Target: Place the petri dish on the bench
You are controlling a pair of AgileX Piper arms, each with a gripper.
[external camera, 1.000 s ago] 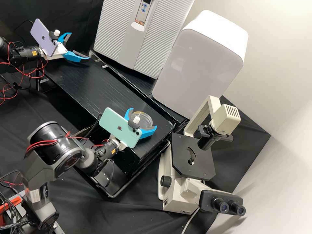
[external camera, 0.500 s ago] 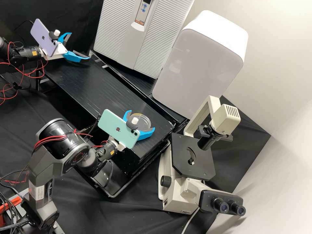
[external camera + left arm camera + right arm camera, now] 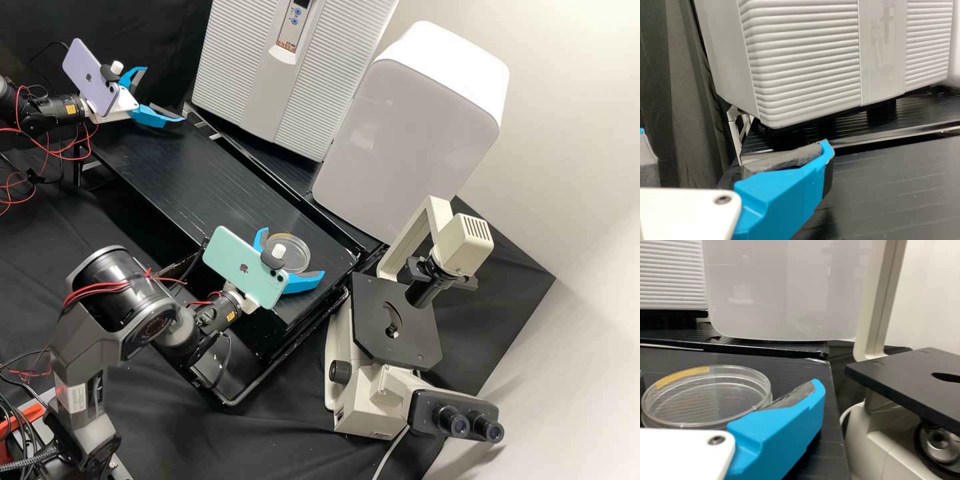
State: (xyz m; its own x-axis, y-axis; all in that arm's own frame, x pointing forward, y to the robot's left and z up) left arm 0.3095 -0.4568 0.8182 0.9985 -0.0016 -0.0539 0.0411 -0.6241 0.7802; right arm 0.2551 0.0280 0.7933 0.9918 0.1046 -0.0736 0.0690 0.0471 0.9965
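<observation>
Transparent plastic makes the petri dish (image 3: 301, 248), which lies flat on the black bench (image 3: 193, 177), close to the corner that is nearest to the microscope (image 3: 370, 403). On its rim is one short strip of yellowish tape (image 3: 684, 376). The right gripper (image 3: 293, 252) is low at this dish, with its two blue fingers (image 3: 780, 432) spread widely, one at each side of it; so the jaws are released and do not squeeze the dish. Whether one grey pad touches the rim, I cannot tell.

The left gripper (image 3: 164, 95) is well apart from the dish, above the other end of the bench, and its jaws also stand open, with nothing between them. Each arm carries a phone: mint green (image 3: 240, 260) on the right one, pale purple (image 3: 85, 75) on the left one. Behind the bench stand a ribbed white appliance (image 3: 233, 67) and a smooth white box (image 3: 400, 147).
</observation>
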